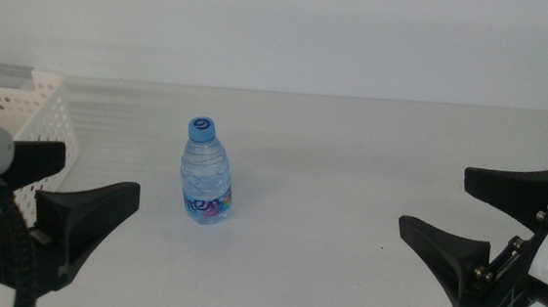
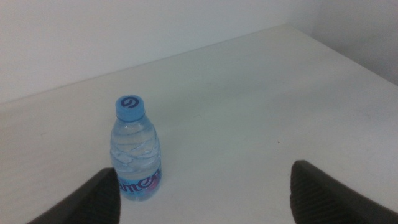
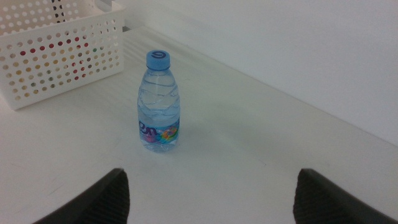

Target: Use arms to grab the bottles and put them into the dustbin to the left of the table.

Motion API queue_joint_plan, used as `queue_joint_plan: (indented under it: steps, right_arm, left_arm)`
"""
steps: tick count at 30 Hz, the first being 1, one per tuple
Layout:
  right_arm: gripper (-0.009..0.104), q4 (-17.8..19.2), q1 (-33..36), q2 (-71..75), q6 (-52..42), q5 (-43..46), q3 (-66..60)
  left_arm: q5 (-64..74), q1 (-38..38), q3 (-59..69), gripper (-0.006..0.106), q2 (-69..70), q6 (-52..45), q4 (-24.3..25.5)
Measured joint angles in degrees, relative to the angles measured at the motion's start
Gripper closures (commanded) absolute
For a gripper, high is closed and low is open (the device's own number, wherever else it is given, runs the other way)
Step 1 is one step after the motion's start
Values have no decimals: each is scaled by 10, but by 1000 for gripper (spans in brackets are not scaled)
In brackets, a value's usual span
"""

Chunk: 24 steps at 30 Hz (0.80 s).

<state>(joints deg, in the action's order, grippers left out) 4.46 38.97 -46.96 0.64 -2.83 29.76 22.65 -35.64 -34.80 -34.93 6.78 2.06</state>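
Two grippers raised, left gripper (image 1: 74, 202), right gripper (image 1: 488, 234), fingers spread

The water bottle (image 1: 208, 174) is made of clear, glossy, ribbed plastic, topped by a smooth blue plastic cap (image 1: 203, 127) and wrapped in a shiny printed label (image 3: 159, 132). The dustbin (image 3: 59, 53) is moulded from white plastic pierced with round holes. The table (image 1: 351, 169) is finished in smooth matt white, and the left gripper (image 1: 60, 200) and right gripper (image 1: 479, 224) are formed of matt black plastic.

Likely lab test setup: bare white table (image 1: 352, 160), blank white wall (image 1: 284, 27), perforated white dustbin (image 3: 56, 50).
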Motion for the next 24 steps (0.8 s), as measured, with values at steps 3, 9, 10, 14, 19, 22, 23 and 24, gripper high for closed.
queue_joint_plan:
  steps: [3,9,10,14,19,22,23,24]
  right_arm:
    - [25,0,0,0,0,0,0]
    - [25,0,0,0,0,0,0]
    - [25,0,0,0,0,0,0]
    - [25,0,0,0,-2,0,0]
    - [25,0,0,0,-2,-1,0]
    - [25,0,0,0,-3,-1,0]
    - [25,0,0,0,-3,-1,0]
    - [25,0,0,0,-6,-1,0]
  left_arm:
    - [-6,0,0,10,0,0,8]
    - [-8,0,-1,10,0,0,26]
    - [-8,0,-2,10,0,0,31]
    - [-8,0,-25,10,-15,17,75]
    - [-8,0,-76,10,-80,85,151]
    - [-8,1,-102,10,-117,119,199]
    - [-9,4,-109,10,-126,127,210]
    - [-11,10,-118,10,-137,135,220]
